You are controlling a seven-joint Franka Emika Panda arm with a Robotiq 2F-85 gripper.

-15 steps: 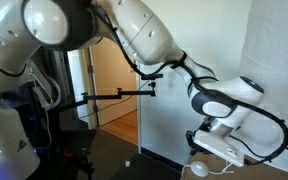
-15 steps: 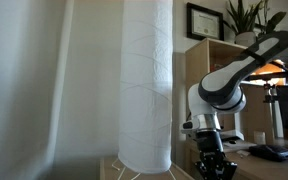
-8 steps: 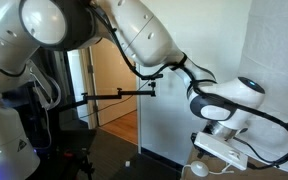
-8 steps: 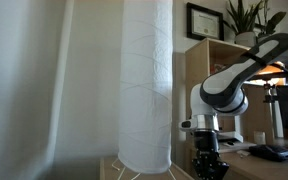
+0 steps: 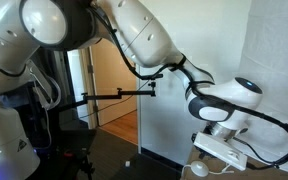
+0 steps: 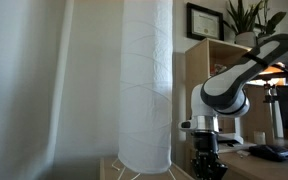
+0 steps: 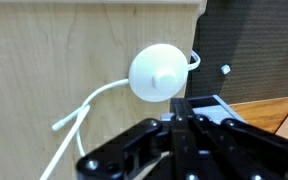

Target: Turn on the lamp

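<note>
Lamp (image 6: 146, 85): tall shade upright, long axis vert., fills centre of an exterior view. Arm (image 6: 224, 90) bends down just beside it; shelf unit (image 6: 206, 55) w/ framed pic (image 6: 201, 20) and plant (image 6: 246, 14) behind. Wrist view: Gripper (image 7: 181, 108) jaws closed together, nothing held, tips near disc switch (image 7: 161, 73), which lies flat on wood panel (image 7: 54, 50). Cord (image 7: 84, 108) trails lower-left. Contact w/ switch: can't tell.
</note>
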